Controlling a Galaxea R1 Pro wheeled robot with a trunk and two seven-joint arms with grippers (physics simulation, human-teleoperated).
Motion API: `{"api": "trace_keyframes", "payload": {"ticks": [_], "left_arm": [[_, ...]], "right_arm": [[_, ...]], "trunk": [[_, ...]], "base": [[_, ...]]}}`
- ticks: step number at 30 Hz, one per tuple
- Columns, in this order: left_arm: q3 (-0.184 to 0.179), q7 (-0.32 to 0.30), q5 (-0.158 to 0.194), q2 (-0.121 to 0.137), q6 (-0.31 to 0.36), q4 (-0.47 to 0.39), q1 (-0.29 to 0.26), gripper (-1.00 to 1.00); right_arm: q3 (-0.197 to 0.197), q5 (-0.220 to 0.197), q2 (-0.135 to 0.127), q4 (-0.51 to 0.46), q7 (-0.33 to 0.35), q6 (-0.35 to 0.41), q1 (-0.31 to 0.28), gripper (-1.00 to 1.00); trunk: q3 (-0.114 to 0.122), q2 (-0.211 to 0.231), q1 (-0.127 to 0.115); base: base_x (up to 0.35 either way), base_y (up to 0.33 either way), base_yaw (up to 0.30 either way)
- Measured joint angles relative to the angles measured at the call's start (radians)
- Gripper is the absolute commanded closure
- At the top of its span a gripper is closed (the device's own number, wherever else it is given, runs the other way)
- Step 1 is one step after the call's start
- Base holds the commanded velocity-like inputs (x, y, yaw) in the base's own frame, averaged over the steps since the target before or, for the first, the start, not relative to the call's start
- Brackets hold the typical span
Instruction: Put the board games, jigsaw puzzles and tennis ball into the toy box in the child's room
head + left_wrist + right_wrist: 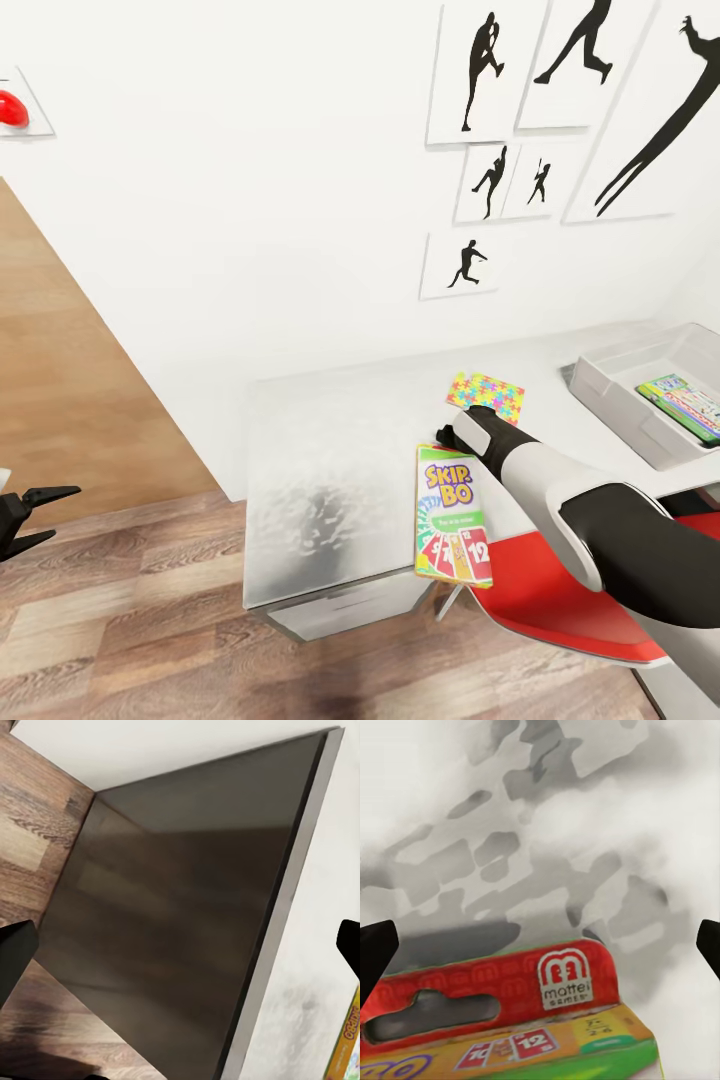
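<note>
The SKIP-BO board game (452, 515) lies flat near the front edge of the pale table (330, 480). My right gripper (449, 437) hovers at its far end, open. In the right wrist view the box's red end (510, 986) lies just below the spread fingertips (375, 956). A jigsaw puzzle (486, 395) lies just beyond the gripper. The grey toy box (610, 385) stands at the table's right, holding a green-edged board game (685, 405). My left gripper (50, 515) hangs open over the floor, far left of the table. The bed and the tennis ball are out of view.
A red chair (560, 590) stands under my right arm at the table's front. Black silhouette pictures (490, 70) hang on the white wall. The left wrist view looks at a dark grey panel (187, 907), wood floor (30, 825) and a yellow box edge (346, 1039).
</note>
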Motion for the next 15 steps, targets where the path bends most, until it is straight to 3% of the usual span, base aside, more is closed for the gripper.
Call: {"api": "trace_keyframes", "payload": {"ticks": [15], "left_arm": [[0.0,0.0,0.0,0.0,0.0,0.0,0.0,-1.0]], "right_arm": [[-0.001,-0.018,-0.001,0.0,0.016,0.005,0.0,-1.0]], "trunk": [[0.0,0.0,0.0]], "base": [[-0.001,0.0,0.0]]}}
